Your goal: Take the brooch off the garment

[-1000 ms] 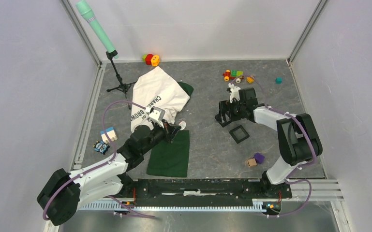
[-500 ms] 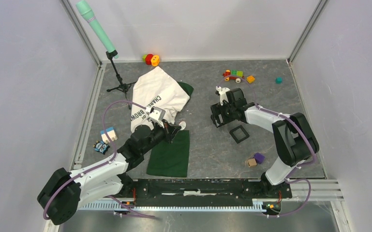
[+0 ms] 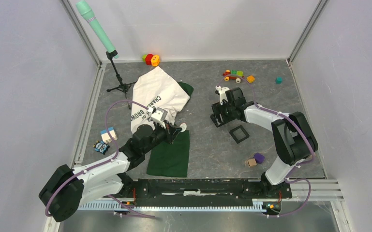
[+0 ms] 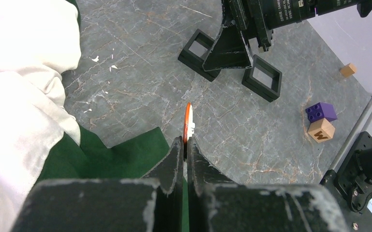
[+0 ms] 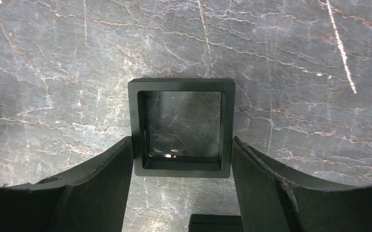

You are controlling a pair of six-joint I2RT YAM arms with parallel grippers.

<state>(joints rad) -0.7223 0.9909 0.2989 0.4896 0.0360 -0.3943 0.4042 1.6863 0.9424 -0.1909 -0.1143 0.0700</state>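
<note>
Two arms share the desk. The garment lies bunched toward the far left corner, its dark green cloth spreading to the near edge. The left gripper hangs just off the garment's right side, fingers pressed together on the brooch, a thin orange-rimmed disc held on edge. The brooch sticks straight out past the fingertips over bare desk, its long axis in line with the fingers. It looks free of the cloth, so the removal seems done bar setting it down. The right gripper is near mid-desk, fingers spread to either side of a small black box; whether they touch its walls cannot be told. That box lies ahead of the left fingers, toward the right edge, with a second box closer to the near edge. Only the left arm holds the brooch, so any drop-off likely means carrying it rightward.
</note>
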